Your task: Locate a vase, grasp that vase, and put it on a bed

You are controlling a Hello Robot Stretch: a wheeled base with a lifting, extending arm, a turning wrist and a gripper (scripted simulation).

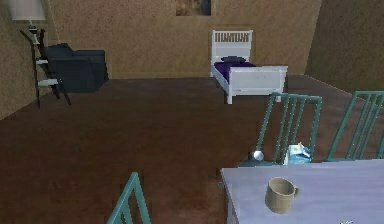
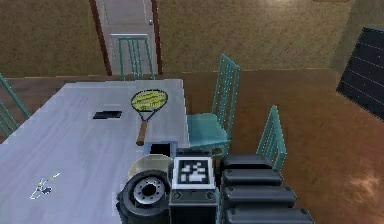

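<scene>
Low in the middle of the arm side view, a pale, rounded thing (image 2: 153, 158) shows against the grey bench (image 2: 80, 130), just above my dark tool (image 2: 148, 192). It may be the vase, but too little shows to be sure, and I cannot tell whether my tool holds anything. If it is the vase, I judge it stiff, smooth, light and breakable, best taken around its middle. The white bed (image 1: 250, 75) stands right of centre, high in the forward view.

Pale table (image 2: 70, 140) with racket (image 2: 149, 100), mug (image 1: 281, 194)
</scene>
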